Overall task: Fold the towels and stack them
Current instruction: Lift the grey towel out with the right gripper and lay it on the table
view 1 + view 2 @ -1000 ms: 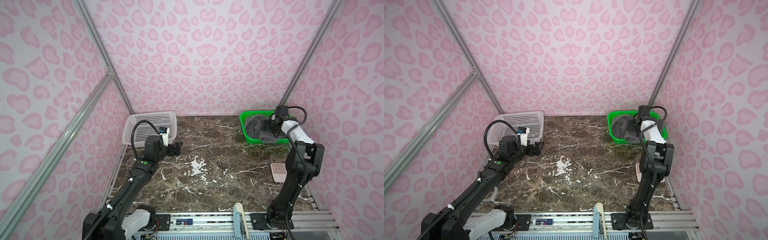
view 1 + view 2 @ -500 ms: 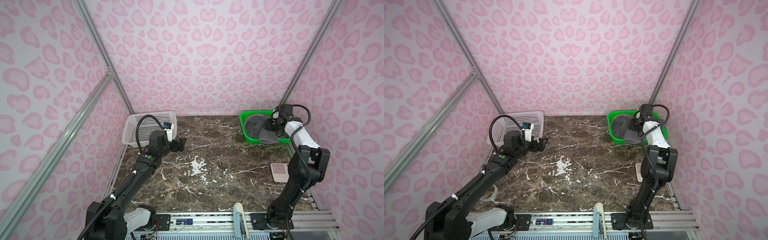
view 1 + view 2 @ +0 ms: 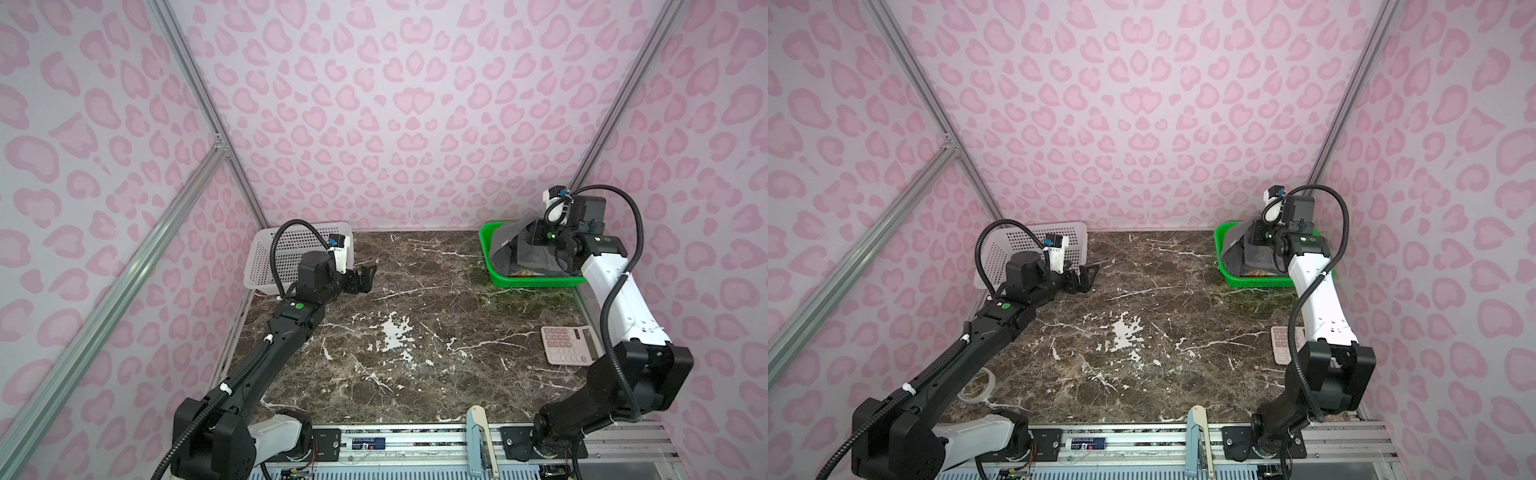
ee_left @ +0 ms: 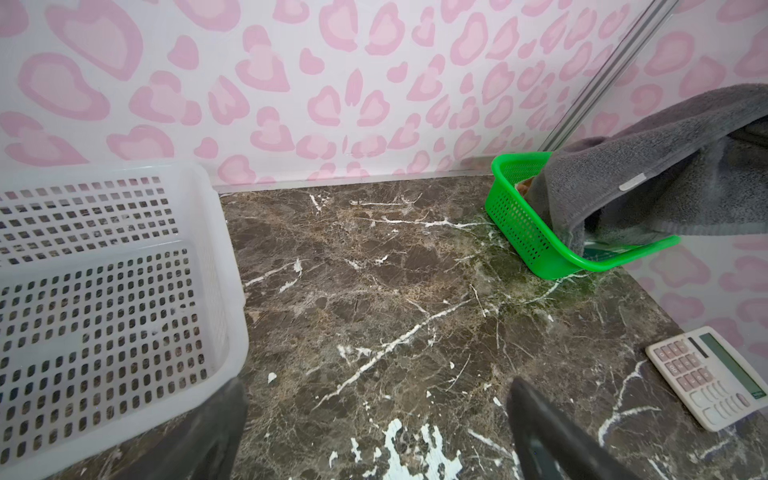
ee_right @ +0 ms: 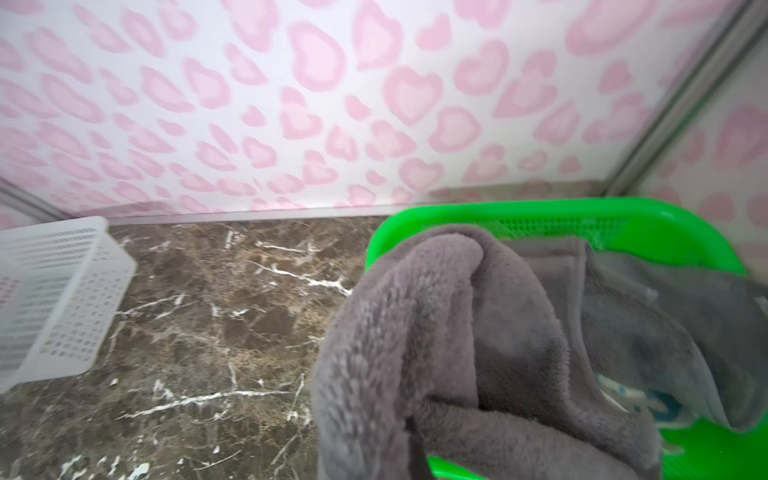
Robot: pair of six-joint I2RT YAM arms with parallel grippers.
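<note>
Left wrist view: white basket [image 4: 124, 291] sits just beside the left jaws, which are spread wide with nothing in them over the bare marble worktop [image 4: 374, 291]. Over on the right, the right jaws are pinched tight on the dark grey towel [image 5: 457, 332], which is partway out of the green basket [image 4: 519, 224] with its tail inside. I'd lift high enough to clear the rim so the basket doesn't drag, then lay the towel flat mid-worktop, away from the calculator [image 4: 706, 378].
</note>
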